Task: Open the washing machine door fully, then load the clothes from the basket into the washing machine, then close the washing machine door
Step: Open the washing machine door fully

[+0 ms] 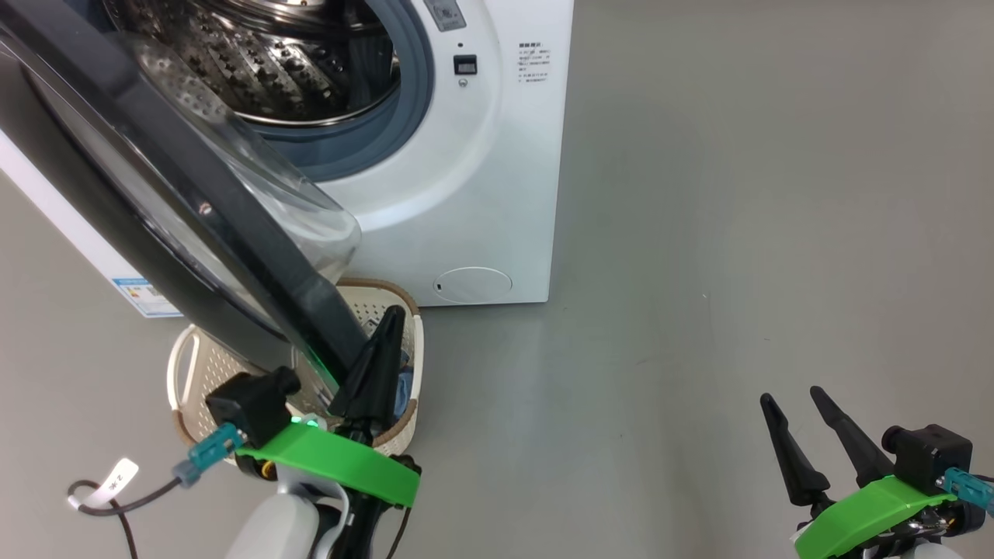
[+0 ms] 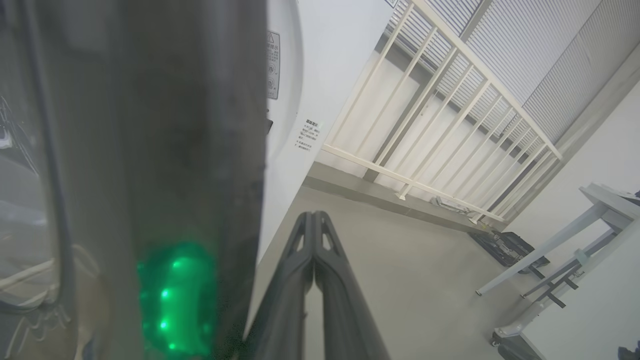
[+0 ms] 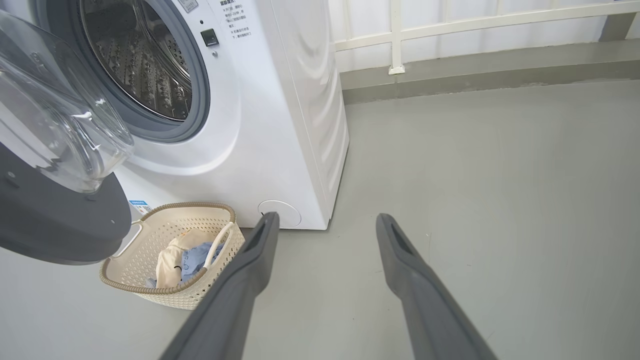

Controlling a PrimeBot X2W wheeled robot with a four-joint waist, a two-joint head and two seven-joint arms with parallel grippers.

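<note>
Left claw [image 1: 388, 330]: we see its fingers pressed together, pinching nothing, just beside the door's lower rim.
Washing machine door [image 1: 194, 202]: stands open, with its glass bowl turned toward the drum and its lower part hanging over the basket.
Washing machine [image 1: 466, 194]: drum mouth uncovered.
Basket [image 3: 145, 262]: on the floor [image 1: 738, 233] at the machine's front foot.
Clothes [image 3: 185, 257]: cream and light blue, inside the basket.
Right claw [image 1: 790, 394]: spread wide, we find it empty and well apart from the machine.
</note>
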